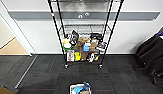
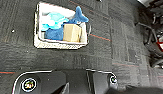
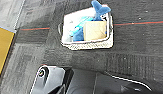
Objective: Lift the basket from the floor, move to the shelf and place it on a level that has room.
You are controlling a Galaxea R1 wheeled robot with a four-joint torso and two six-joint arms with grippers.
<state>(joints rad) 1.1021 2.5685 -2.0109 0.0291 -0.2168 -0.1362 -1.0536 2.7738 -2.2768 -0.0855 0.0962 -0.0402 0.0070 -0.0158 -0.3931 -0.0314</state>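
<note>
The small rectangular beige woven basket [image 2: 60,26] with white lining is seen standing on the dark grey carpet-tile floor [image 2: 19,57], with blue cloth [image 2: 55,33] and a brown box [image 2: 72,32] showing above its rim; the box is set against one long side and a blue pointed piece of fabric rises past the rim beside it. In the head view the basket [image 1: 80,88] is cut by the lower edge of the picture, roughly in line with the middle of the shelf. A thin red line [image 3: 139,23] on the carpet is seen running up to the basket's side. Bare carpet is shown all round the basket in both wrist views, and a broad open stretch of floor [image 1: 47,72] lies between it and the tall narrow wire shelf [image 1: 83,32] with black metal posts and small wheels, which stands against the white wall [image 1: 34,32]. Its two lowest tiers are crammed with boxes and packets, while the silvery wire-grid level [image 1: 83,26] above them is seen bare. Tan wooden flooring [image 1: 12,47] shows past a doorway at the left, and dark chairs [image 1: 153,55] are placed at the right, well apart from the shelf. Whether either claw is open or closed cannot be told, since the fingers are not made out.
</note>
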